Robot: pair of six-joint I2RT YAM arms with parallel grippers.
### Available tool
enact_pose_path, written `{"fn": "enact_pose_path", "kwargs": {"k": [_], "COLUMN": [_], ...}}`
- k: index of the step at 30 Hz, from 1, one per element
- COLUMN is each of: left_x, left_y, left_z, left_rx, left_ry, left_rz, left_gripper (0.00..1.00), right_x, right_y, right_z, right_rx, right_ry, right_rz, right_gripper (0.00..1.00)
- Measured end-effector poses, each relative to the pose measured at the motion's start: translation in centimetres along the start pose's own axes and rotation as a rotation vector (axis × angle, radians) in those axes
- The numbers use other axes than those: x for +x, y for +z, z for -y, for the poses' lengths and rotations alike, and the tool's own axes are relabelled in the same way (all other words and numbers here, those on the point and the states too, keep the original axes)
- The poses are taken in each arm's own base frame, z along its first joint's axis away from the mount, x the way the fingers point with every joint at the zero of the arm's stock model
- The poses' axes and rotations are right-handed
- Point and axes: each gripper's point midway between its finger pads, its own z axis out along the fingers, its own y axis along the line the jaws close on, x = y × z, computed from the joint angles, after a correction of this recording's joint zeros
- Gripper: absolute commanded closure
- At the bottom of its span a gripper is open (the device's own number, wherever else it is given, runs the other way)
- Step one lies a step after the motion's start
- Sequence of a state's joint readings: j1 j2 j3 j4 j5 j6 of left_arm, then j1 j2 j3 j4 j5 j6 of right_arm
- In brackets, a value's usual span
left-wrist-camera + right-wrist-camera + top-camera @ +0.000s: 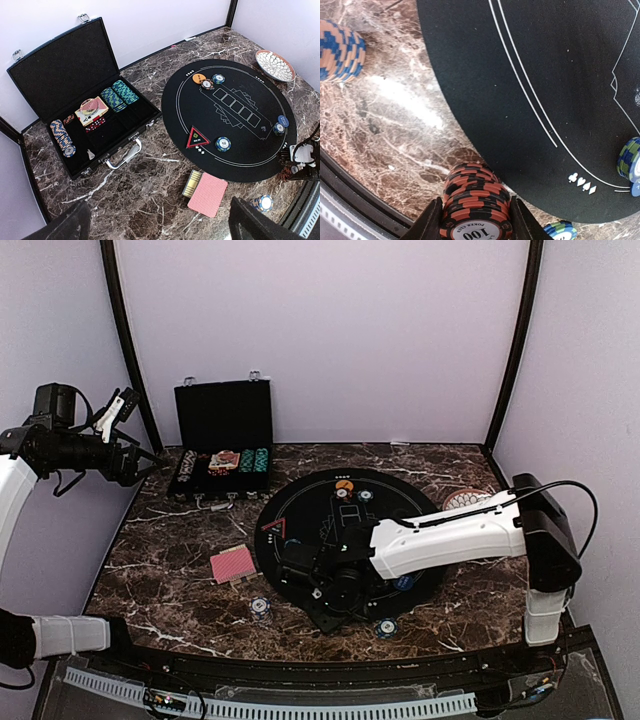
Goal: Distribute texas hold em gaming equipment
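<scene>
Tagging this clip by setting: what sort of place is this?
Probably a robot test booth staged for poker: plain lilac walls enclose a marble tabletop carrying a round black poker mat and an open chip case.

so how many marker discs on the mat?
2. One orange disc at the mat's far edge, beside two chips; one blue disc near its right edge, by another chip. The right arm could hide more.

1 orange disc, 1 blue disc
</scene>
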State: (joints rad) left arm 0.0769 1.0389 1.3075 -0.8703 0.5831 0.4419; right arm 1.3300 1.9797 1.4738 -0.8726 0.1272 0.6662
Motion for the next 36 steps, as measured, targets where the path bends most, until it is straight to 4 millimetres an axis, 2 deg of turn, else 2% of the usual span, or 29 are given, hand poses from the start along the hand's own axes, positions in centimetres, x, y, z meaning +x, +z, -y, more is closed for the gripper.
{"fn": "enact_pose_path", "kwargs": {"k": [2,5,12,15,18,21,25,29,31,36], "left_x": [0.0,0.0,0.0,0.0,0.0,0.0,0.0,0.0,0.0,-0.1], "left_y": [0.0,0.0,0.0,0.0,0.0,0.0,0.0,0.0,0.0,0.0], "left_z": [0.0,0.0,0.0,0.0,0.0,0.0,0.0,0.0,0.0,0.1], "left_rx": [0.000,0.000,0.000,0.000,0.001,0.001,0.002,0.003,0.003,0.004], "left_ry": [0.000,0.000,0.000,0.000,0.000,0.000,-0.001,-0.001,0.000,0.000], "left_rz": [0.000,0.000,0.000,0.000,0.000,0.001,0.001,0.002,0.002,0.003], "left_gripper": [0.01,0.01,0.01,0.01,0.01,0.01,0.01,0.01,0.01,0.01], "right_x": [-0.2,-0.8,-1.9,-3.8,-6.8,-9.7,-12.6,-13.4,-13.6,-14.5], "right_y": [-0.4,-1.0,-2.0,-2.7,-2.9,-2.0,1.0,4.0,4.8,4.6], "right_z": [-0.2,-0.6,-0.6,-1.0,-1.4,-1.2,-0.1,1.4,2.2,2.9], "right_rx": [-0.003,-0.011,0.004,-0.002,-0.018,-0.022,-0.002,0.030,0.039,0.048], "right_ry": [-0.002,-0.003,0.000,0.008,0.023,0.041,0.062,0.073,0.078,0.088], "right_rz": [0.006,0.021,0.049,0.089,0.136,0.168,0.170,0.141,0.129,0.151], "right_gripper": [0.91,0.96,0.97,0.96,0.95,0.93,0.91,0.90,0.90,0.88]}}
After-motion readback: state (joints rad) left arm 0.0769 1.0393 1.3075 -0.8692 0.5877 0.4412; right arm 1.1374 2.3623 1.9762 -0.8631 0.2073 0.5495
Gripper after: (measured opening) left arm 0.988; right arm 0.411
